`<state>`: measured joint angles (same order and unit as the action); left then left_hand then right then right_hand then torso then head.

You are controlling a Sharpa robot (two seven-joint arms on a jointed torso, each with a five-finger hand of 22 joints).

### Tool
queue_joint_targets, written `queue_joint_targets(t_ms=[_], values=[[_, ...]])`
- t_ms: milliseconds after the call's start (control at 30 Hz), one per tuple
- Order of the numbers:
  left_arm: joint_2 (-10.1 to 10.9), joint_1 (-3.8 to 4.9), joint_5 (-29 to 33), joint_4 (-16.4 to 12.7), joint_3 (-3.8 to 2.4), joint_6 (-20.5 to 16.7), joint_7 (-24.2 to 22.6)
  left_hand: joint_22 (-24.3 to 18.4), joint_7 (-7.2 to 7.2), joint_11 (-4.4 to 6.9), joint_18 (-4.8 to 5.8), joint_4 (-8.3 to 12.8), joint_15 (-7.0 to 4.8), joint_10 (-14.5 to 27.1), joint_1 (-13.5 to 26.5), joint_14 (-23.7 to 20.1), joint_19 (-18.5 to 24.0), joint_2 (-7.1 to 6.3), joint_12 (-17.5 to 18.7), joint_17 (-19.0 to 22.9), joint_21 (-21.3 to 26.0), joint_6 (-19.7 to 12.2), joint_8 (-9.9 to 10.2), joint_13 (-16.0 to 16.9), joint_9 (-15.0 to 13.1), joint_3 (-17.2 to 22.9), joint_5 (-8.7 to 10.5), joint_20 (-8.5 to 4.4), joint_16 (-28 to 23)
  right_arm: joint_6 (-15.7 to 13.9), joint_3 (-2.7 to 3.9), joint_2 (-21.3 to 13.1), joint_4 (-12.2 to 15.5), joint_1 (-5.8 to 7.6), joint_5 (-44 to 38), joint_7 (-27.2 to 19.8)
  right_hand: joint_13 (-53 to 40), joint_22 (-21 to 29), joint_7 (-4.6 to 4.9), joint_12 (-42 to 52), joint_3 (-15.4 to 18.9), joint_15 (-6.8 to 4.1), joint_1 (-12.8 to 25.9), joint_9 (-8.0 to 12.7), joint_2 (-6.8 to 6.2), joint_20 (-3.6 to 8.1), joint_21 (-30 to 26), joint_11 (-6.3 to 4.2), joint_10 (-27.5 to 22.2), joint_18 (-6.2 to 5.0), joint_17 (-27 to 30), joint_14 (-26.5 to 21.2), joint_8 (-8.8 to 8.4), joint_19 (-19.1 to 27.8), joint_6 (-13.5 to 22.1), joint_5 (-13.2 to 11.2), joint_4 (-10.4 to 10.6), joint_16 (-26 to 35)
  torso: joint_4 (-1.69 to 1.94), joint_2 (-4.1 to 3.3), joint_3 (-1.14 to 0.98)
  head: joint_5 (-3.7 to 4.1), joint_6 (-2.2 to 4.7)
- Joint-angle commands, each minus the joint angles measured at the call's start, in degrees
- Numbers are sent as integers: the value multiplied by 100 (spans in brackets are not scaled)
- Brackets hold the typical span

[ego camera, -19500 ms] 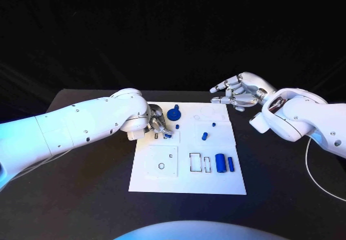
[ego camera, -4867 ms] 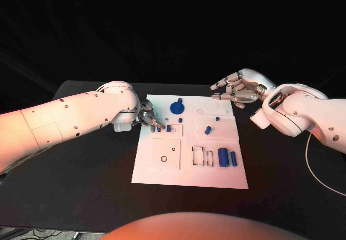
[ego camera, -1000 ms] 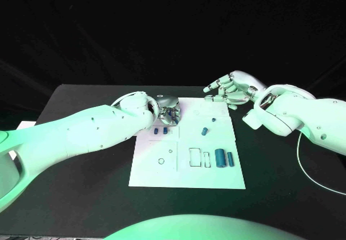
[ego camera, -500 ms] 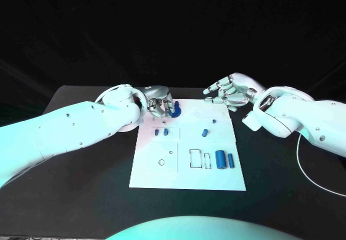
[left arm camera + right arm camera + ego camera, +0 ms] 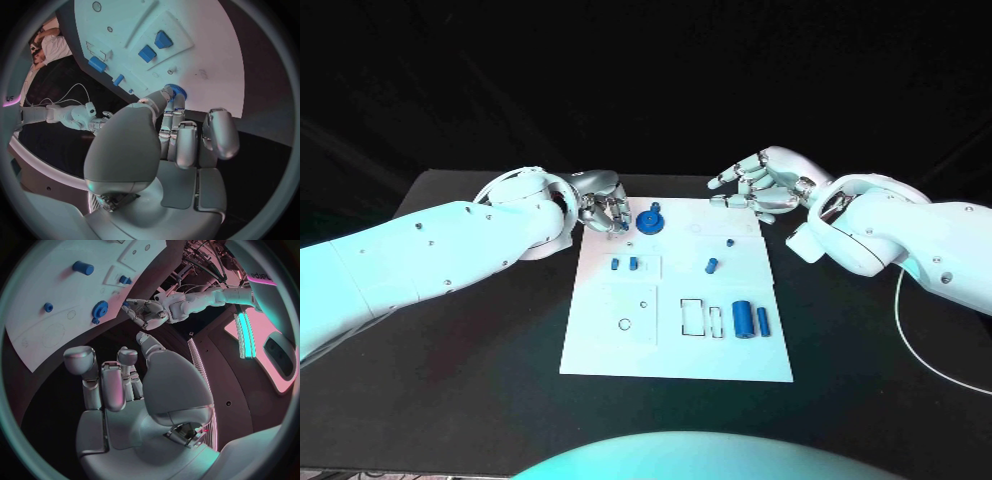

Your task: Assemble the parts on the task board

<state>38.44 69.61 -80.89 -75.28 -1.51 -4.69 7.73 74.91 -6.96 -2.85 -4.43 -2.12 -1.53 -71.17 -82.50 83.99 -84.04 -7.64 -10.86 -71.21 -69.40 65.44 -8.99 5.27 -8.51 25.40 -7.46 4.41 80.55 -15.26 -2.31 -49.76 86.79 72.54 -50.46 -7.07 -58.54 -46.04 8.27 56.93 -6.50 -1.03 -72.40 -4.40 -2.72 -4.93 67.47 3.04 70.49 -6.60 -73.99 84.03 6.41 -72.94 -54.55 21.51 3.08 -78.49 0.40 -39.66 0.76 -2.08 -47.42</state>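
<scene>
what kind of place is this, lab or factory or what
Probably a robotics lab or demo setup: a black table against a dark backdrop, a white task board with small blue parts, and coloured light strips in the right wrist view.

1. The bench point(image 5: 473, 330) has a matt black surface, with no shine on it.
2. The task board point(image 5: 678, 350) looks like smooth, matt white plastic.
3. The parts point(image 5: 741, 320) look like smooth blue plastic.
4. Each robot hand, left point(image 5: 600, 212) and right point(image 5: 762, 186), is glossy silver metal; the arms' point(image 5: 430, 255) shells are smooth, glossy white plastic.
</scene>
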Motion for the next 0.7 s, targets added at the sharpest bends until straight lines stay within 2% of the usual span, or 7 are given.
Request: queue_joint_targets(t_ms=[33,133,700], values=[[-35,-8,70,40,7,173,12,486,5,4,56,-7,-26,-33,51,241,-220,-11,40,12,-32,33,20,10,7,25,9,-53,-39,60,1,6,-3,-6,-20,-48,-7,-3,4,11,11,-35,-16,9,20,38,-36,7,-28,-114,-7,271,19,14,-16,19,-2,15,-16,-5,-1,-15,-17],[-64,-19,49,93,25,193,10,486,5,4,56,-7,-26,-33,52,241,-219,-11,41,12,-31,33,20,10,7,26,9,-53,-39,60,1,7,-3,-7,-20,-49,-7,-3,4,11,11,-35,-16,9,20,38,-36,7,-28,-114,-7,271,19,14,-16,19,-2,15,-12,-3,-10,-6,-22],[-180,-88,19,193,111,375,-32,489,6,5,56,-2,-27,-37,52,239,-219,-7,48,22,-33,36,23,11,7,34,7,-53,-43,62,1,6,4,-9,-25,-54,-9,2,4,19,9,-35,-20,9,25,39,-40,7,-23,-115,-7,272,22,15,-20,26,1,16,-9,0,-4,4,-41]])
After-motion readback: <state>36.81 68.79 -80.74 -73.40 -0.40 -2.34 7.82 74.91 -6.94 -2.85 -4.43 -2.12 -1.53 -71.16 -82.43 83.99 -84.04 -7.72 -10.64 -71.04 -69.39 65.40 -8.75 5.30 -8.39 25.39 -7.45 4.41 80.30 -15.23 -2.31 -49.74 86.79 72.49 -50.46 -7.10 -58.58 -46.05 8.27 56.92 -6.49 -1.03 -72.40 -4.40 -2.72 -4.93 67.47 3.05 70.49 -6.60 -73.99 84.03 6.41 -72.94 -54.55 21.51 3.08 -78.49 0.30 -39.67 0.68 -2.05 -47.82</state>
